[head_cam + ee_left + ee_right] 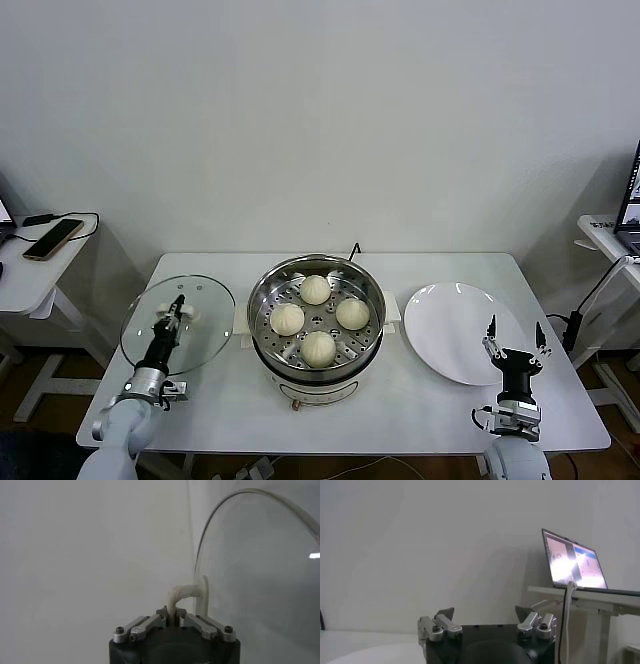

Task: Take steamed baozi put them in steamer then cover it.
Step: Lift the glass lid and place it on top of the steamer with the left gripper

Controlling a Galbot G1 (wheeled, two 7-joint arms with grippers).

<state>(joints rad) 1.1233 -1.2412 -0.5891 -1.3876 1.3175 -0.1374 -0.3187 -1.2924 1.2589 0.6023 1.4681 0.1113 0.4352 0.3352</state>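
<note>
Gripping cover: left pincer.

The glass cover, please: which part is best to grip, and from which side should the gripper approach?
Grip the cover by the white handle at its centre, coming from the handle side. The glass disc is wide, thin and smooth, so only that arched handle gives the fingers something to close around. The left gripper is shut on it this way, beside the steamer.

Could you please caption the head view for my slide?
Left hand grips the cover beside the steamer holding four baozi.
</note>
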